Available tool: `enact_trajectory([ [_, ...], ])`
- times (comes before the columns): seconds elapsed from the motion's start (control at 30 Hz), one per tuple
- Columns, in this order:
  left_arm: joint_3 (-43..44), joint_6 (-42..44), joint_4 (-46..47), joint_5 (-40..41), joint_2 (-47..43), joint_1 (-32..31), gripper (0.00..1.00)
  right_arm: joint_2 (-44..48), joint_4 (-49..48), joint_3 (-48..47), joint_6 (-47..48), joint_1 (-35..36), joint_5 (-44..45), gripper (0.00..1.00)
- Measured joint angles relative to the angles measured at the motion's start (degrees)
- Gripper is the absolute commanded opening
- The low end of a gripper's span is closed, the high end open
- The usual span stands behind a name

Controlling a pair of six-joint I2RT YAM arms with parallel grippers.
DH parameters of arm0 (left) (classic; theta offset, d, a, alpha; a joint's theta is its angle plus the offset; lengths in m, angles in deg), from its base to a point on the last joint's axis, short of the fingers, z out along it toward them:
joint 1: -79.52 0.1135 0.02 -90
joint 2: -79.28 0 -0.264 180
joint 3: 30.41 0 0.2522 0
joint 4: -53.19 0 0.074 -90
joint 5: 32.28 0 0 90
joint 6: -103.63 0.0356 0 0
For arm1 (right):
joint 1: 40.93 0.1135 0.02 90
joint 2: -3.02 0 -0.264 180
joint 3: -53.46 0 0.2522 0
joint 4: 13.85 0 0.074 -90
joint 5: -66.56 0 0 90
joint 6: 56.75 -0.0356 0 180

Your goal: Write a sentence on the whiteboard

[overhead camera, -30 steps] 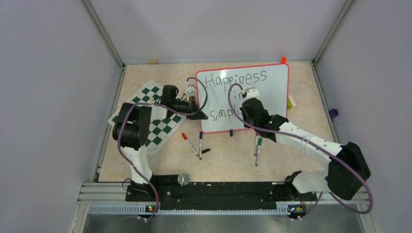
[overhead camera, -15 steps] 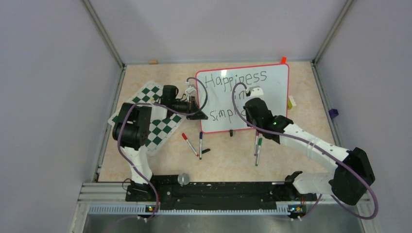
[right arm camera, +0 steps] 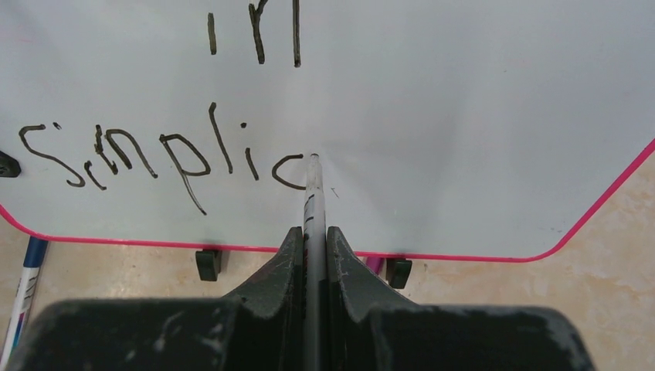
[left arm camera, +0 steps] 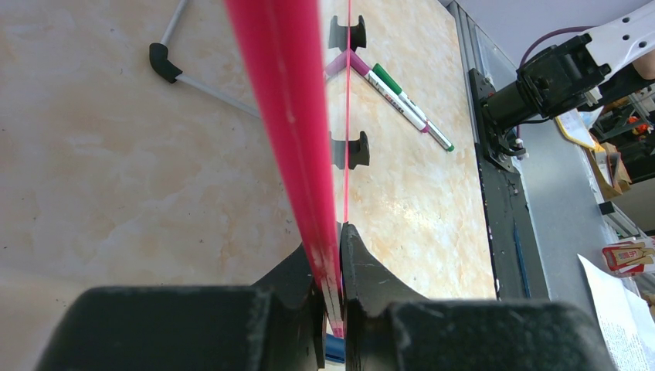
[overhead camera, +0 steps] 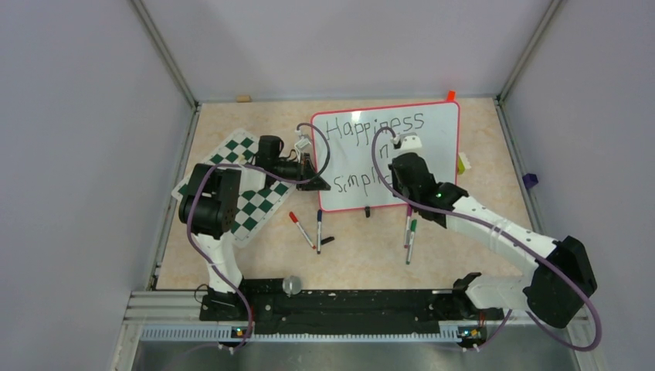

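Note:
The whiteboard (overhead camera: 432, 147), white with a thin red frame, lies at the table's back centre and reads "Happiness", "in", "Simplic". My left gripper (overhead camera: 311, 171) is shut on its left red edge (left arm camera: 290, 100), seen edge-on in the left wrist view. My right gripper (overhead camera: 395, 171) is shut on a grey marker (right arm camera: 311, 209) whose tip touches the board (right arm camera: 463, 116) just right of the final "c". The board's two black feet (right arm camera: 205, 264) sit below its near edge.
The green-and-white chess mat (overhead camera: 251, 201) lies left, under the left arm. Loose markers lie in front of the board: red (overhead camera: 301, 229), blue (overhead camera: 319, 230), green and pink (overhead camera: 410, 236). A black marker cap lies on the table. Small blocks (overhead camera: 462, 161) sit to the right.
My right gripper moved slightly right along the bottom line of writing and the letter "c" appeared after "Simpli". The left arm has not moved.

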Motion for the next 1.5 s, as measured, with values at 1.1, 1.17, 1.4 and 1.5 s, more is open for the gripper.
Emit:
enact_trajectory([
  [1.1, 0.1, 0.2, -0.4, 0.0, 0.0, 0.1, 0.00, -4.0, 0.0, -3.3, 0.5, -0.8, 3.5, 0.00],
  [1.17, 0.1, 0.2, -0.4, 0.0, 0.0, 0.1, 0.00, -3.5, 0.3, -3.3, 0.4, -0.8, 3.3, 0.00],
  [1.4, 0.1, 0.2, -0.4, 0.0, 0.0, 0.1, 0.00, 0.9, 0.6, -3.2, 0.4, -0.8, 1.6, 0.00],
  [1.5, 0.1, 0.2, -0.4, 0.0, 0.0, 0.1, 0.00, 1.2, 0.5, -3.1, 0.4, -0.8, 1.0, 0.00],
])
